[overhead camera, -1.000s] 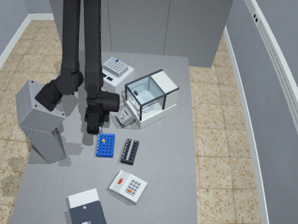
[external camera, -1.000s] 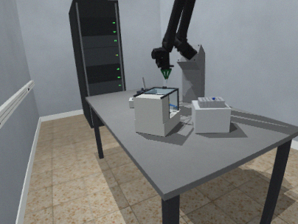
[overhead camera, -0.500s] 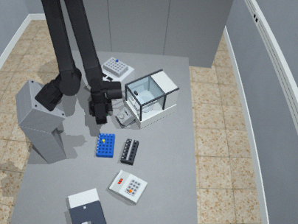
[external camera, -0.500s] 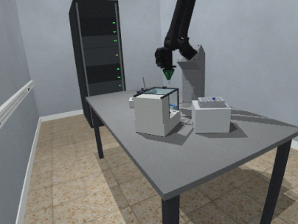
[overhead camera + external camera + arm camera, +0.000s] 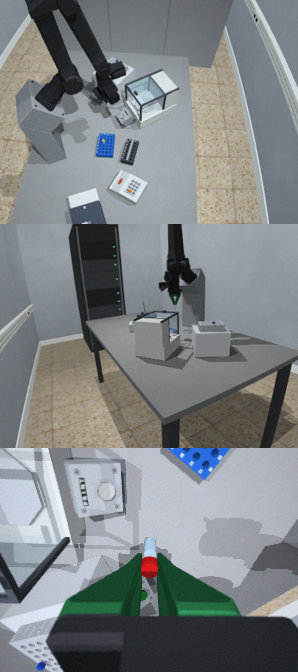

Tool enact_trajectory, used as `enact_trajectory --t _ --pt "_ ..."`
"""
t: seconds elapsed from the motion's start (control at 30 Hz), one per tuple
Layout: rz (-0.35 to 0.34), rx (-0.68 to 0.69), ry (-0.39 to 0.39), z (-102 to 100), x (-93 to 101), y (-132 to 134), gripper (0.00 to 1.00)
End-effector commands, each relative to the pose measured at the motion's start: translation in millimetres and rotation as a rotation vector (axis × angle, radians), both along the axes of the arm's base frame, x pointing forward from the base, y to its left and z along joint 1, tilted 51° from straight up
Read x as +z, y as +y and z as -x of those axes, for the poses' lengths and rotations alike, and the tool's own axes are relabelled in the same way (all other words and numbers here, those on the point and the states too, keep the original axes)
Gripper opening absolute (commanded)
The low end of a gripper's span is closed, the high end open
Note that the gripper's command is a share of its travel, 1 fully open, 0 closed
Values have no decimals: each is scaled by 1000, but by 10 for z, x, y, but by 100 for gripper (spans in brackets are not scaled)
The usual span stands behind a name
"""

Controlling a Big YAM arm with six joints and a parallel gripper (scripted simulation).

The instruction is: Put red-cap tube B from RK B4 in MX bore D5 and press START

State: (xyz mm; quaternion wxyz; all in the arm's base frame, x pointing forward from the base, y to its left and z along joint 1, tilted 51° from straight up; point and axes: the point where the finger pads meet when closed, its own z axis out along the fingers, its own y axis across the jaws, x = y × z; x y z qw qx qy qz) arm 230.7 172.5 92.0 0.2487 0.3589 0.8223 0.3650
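Gripping tube B [image 5: 149,560] just under its red cap [image 5: 149,567], the green fingers are closed tight on it and hold it up in the air above the grey counter [image 5: 162,155]. Down below, the blue tube rack [image 5: 105,145] sits well apart from the tube. The glass-walled balance [image 5: 151,96] stands just to the right of the gripper [image 5: 107,99] in the top view, and a small grey block [image 5: 95,490] lies on the counter beside it.
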Motion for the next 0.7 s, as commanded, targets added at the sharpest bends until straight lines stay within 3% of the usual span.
enact_trajectory --t 0.0,0.17,0.23,0.67 --pt "81 92 -42 17 137 307 9" --pt "193 195 -111 75 231 531 9" --pt "193 195 -111 75 231 531 9" --pt "484 464 -292 226 487 1127 9"
